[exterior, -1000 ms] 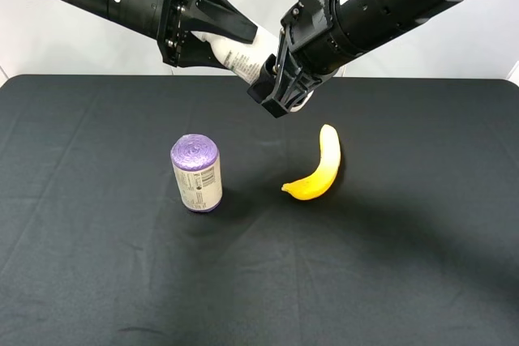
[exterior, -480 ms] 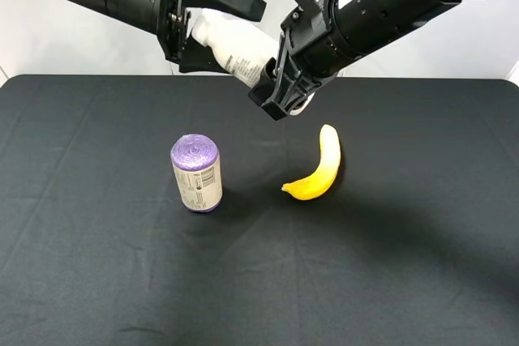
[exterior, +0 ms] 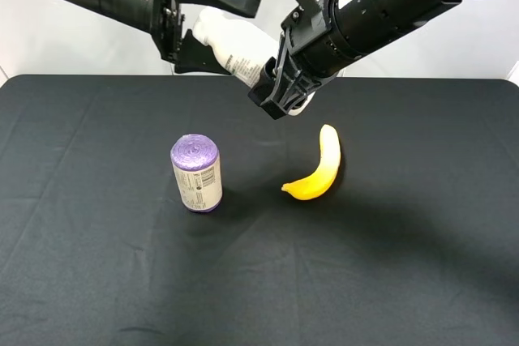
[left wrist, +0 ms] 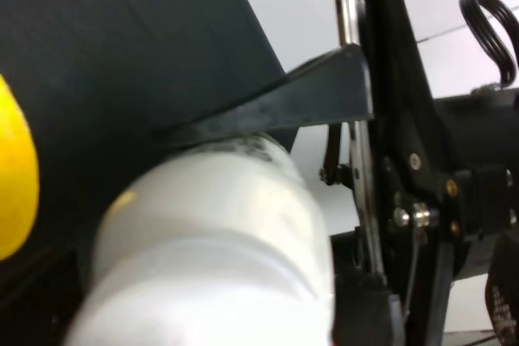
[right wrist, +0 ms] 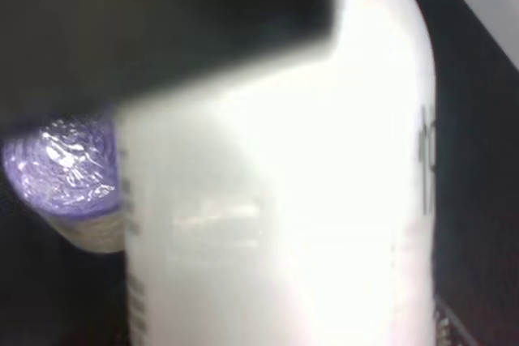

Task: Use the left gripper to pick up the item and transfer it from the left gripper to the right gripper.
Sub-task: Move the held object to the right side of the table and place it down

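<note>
The item, a white plastic bottle, hangs tilted in the air above the back of the table. My right gripper is shut around its lower end. My left gripper is open, with one finger plate above the bottle's upper end and one below it, both apart from it. In the left wrist view the bottle fills the foreground below one black finger. In the right wrist view the bottle fills the frame, close and blurred, under a dark finger.
A purple-topped can stands upright on the black table left of centre and also shows in the right wrist view. A yellow banana lies right of centre and shows in the left wrist view.
My left gripper opened and let go of the bottle, then drew back slightly to the left. The bottle stays held in my right gripper, which has hardly moved.
</note>
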`<state>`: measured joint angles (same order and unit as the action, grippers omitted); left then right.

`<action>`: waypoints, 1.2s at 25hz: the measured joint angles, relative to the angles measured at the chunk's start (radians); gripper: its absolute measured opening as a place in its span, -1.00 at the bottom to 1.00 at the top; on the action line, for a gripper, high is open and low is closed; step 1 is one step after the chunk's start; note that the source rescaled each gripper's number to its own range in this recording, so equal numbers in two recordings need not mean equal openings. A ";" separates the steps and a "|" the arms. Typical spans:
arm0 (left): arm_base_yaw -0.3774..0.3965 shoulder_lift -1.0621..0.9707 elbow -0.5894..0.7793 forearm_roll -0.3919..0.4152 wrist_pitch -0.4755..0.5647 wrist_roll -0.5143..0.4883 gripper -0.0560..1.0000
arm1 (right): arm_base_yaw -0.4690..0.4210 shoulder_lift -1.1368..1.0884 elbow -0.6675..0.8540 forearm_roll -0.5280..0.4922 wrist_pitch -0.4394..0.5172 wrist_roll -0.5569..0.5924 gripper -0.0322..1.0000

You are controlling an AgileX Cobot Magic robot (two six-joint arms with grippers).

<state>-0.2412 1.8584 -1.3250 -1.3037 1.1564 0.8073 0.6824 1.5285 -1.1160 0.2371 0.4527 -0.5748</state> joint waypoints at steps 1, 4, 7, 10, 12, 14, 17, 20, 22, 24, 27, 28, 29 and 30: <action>0.012 0.000 0.000 0.006 0.000 0.000 0.99 | 0.000 0.000 0.000 0.000 0.000 0.000 -0.63; 0.046 -0.001 0.000 0.017 0.000 0.000 0.99 | 0.000 0.000 0.000 0.000 0.000 0.001 -0.63; 0.085 -0.012 0.000 0.022 0.000 0.000 0.99 | 0.000 0.000 0.000 0.000 0.001 0.001 -0.63; 0.128 -0.043 0.000 0.040 0.001 0.000 0.99 | 0.000 0.000 0.000 0.000 0.001 0.001 -0.63; 0.158 -0.069 0.000 0.066 0.002 0.000 0.99 | 0.000 0.000 0.000 0.000 0.001 0.005 -0.63; 0.193 -0.101 0.000 0.091 0.002 0.000 1.00 | 0.000 0.000 0.000 0.000 0.001 0.008 -0.63; 0.243 -0.161 0.000 0.140 0.002 0.000 1.00 | 0.000 0.000 0.000 0.000 0.004 0.008 -0.63; 0.287 -0.243 0.000 0.223 0.002 -0.002 1.00 | 0.000 0.000 0.000 0.000 0.004 0.009 -0.63; 0.301 -0.305 0.000 0.301 0.002 -0.016 1.00 | 0.000 0.000 0.000 0.000 0.004 0.011 -0.63; 0.301 -0.341 0.000 0.337 0.002 -0.026 1.00 | 0.000 0.000 0.000 0.000 0.006 0.013 -0.63; 0.301 -0.480 0.000 0.487 0.005 -0.094 1.00 | 0.000 0.000 0.000 -0.001 0.011 0.013 -0.63; 0.301 -0.516 0.000 0.516 0.005 -0.114 1.00 | 0.000 0.000 0.000 -0.001 0.011 0.013 -0.63; 0.301 -0.545 0.000 0.559 0.006 -0.139 1.00 | 0.000 0.000 0.000 -0.001 0.011 0.013 -0.63; 0.301 -0.580 0.000 0.597 0.006 -0.164 1.00 | 0.000 0.000 0.000 -0.001 0.011 0.013 -0.63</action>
<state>0.0597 1.2788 -1.3250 -0.7072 1.1625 0.6436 0.6824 1.5285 -1.1160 0.2361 0.4639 -0.5623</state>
